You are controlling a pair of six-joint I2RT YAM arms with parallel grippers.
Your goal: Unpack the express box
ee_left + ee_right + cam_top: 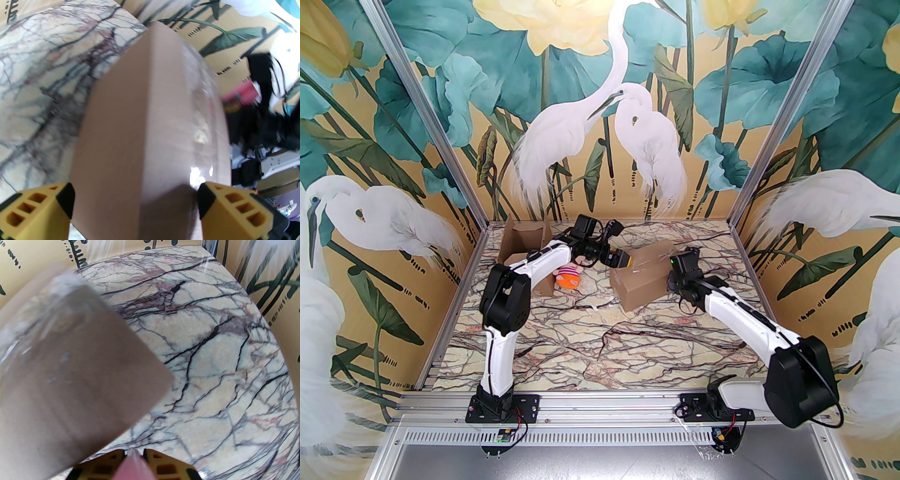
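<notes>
Looking from the top, I see the box [644,286] standing on the table [590,347], a little right of centre. The left gripper [623,259] is at its upper left edge, and the right arm [736,314] reaches to its right side. An open box [529,234] and a toy [568,279] lie at the back left.

In the left wrist view the jaws stand wide, with one finger [35,211] on each side of a box [145,140] corner. I cannot tell if they press on it.

In the right wrist view the right gripper [133,454] is almost closed on a pink thing [132,468]. The box [70,380] is just left of it, blurred.
</notes>
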